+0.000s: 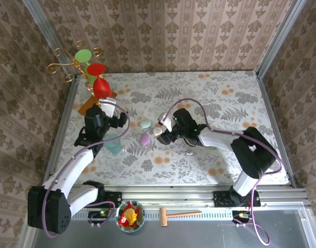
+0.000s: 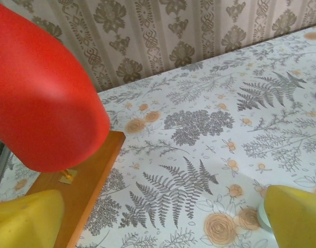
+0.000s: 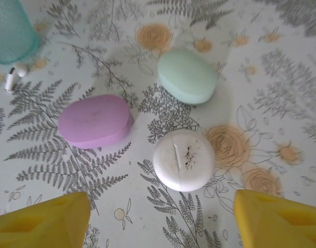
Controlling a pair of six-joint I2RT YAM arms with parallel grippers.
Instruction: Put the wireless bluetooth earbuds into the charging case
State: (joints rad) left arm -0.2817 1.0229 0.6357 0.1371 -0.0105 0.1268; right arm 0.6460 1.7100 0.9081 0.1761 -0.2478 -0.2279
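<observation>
One earbud (image 3: 13, 76) lies on the table (image 3: 282, 62) just beside a teal cup (image 3: 8, 28). It is small, white and glossy, with a rounded head and a short stem (it lies on its side). Apart from it sit three closed cases: a lilac oval case (image 3: 95, 121), a mint-green oval case (image 3: 187, 76) and a white round case (image 3: 184, 160) flecked with dark specks. The right pincer (image 3: 162, 201) hangs released near the white one, touching nothing. The left pincer (image 2: 163, 209) is released too, beside a red rounded object (image 2: 39, 93).

Bright, even light, soft shadows (the close red shape (image 2: 39, 93) blurs).
</observation>
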